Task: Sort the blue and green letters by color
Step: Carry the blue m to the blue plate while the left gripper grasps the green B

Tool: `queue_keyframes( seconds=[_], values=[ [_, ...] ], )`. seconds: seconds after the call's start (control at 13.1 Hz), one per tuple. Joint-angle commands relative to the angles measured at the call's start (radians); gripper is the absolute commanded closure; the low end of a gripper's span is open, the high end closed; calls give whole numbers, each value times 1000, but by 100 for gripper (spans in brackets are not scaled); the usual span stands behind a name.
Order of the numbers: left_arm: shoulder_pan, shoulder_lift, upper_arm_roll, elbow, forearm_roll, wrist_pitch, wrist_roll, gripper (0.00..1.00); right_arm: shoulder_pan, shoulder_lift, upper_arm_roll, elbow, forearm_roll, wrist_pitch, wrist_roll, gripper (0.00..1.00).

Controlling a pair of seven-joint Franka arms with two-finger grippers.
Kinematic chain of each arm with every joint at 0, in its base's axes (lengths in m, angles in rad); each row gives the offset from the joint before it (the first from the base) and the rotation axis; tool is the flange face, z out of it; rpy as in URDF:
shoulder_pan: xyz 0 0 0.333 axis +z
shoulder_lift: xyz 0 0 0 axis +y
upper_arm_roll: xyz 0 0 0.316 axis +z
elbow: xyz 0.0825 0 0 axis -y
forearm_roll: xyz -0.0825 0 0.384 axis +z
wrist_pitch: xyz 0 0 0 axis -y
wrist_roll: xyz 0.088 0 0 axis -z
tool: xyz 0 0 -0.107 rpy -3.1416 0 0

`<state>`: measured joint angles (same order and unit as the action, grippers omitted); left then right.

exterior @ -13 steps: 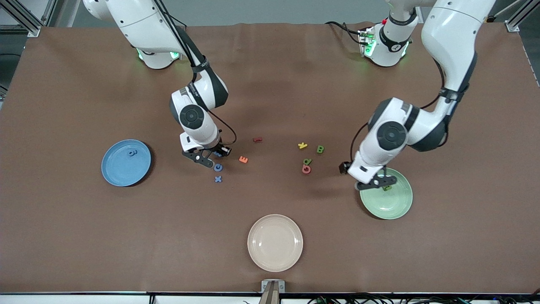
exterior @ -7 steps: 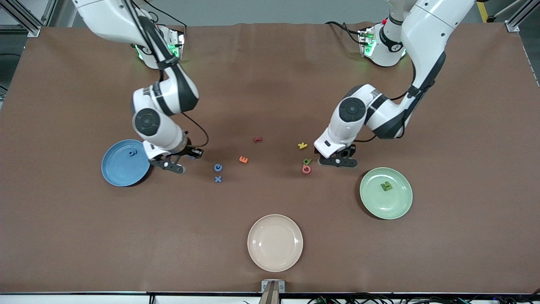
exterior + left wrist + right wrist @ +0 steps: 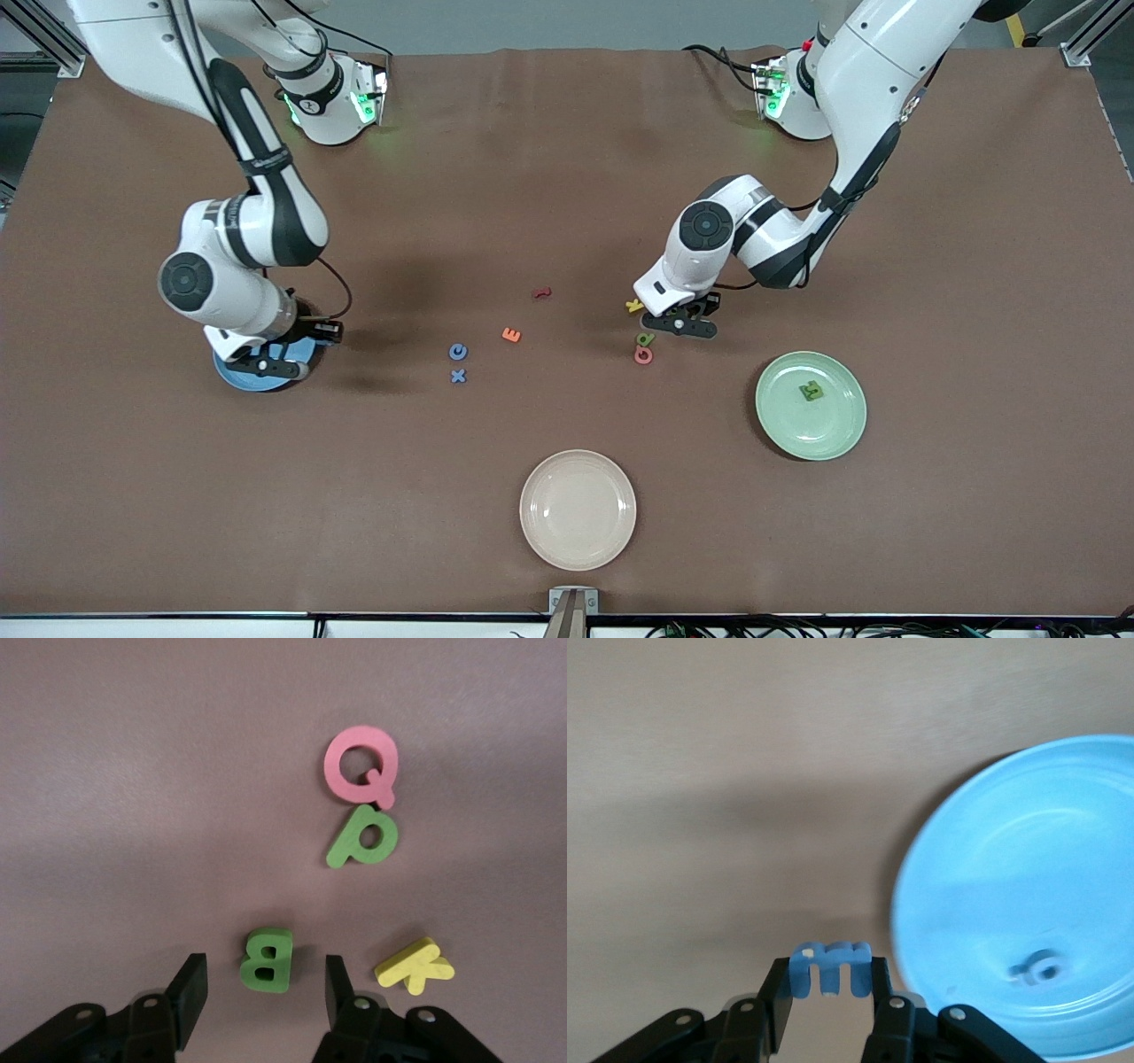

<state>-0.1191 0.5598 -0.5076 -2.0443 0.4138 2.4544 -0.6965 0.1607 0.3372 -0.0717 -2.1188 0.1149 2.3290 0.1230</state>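
Observation:
My right gripper (image 3: 266, 361) hangs over the edge of the blue plate (image 3: 232, 377), shut on a blue E (image 3: 831, 964). A blue G (image 3: 1036, 967) lies in that plate (image 3: 983, 868). A blue C (image 3: 457, 352) and a blue X (image 3: 458, 376) lie on the table mid-way. My left gripper (image 3: 680, 324) is low over a green B (image 3: 267, 959), open, one finger each side and apart from it. A green P (image 3: 645, 338) lies nearer the front camera. One green letter (image 3: 811, 390) lies in the green plate (image 3: 780, 427).
A pink Q (image 3: 643, 355) touches the green P, and a yellow K (image 3: 634, 306) lies close beside the left gripper. An orange E (image 3: 511, 335) and a dark red letter (image 3: 540, 292) lie mid-table. A beige plate (image 3: 578, 540) stands near the front edge.
The right arm carried the blue E from beside the C over to the blue plate. The left arm left the green plate, came down over the green B, and its fingers narrowed.

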Motion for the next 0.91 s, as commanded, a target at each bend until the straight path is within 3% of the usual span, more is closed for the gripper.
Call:
queue_keyframes(
  seconds=[0.0,0.38,0.46,0.61,0.68,0.84],
  values=[
    [6,14,-5,3,25,11,-1,41,-61,-23,16,-41,2,10,-89,86],
    [9,31,-5,1,23,0,-12,55,-110,-17,16,-76,-1,44,-169,86],
    [10,32,-5,3,23,2,-14,61,-116,-15,16,-76,-6,46,-175,86],
    [22,34,-5,7,23,0,-18,89,-130,-6,16,-75,-15,50,-212,85],
    [25,20,-5,10,23,0,-24,98,-135,-4,16,-75,-21,61,-218,84],
    [39,-43,-5,38,16,-37,-53,100,-142,5,16,-75,-38,75,-218,83]
  ],
)
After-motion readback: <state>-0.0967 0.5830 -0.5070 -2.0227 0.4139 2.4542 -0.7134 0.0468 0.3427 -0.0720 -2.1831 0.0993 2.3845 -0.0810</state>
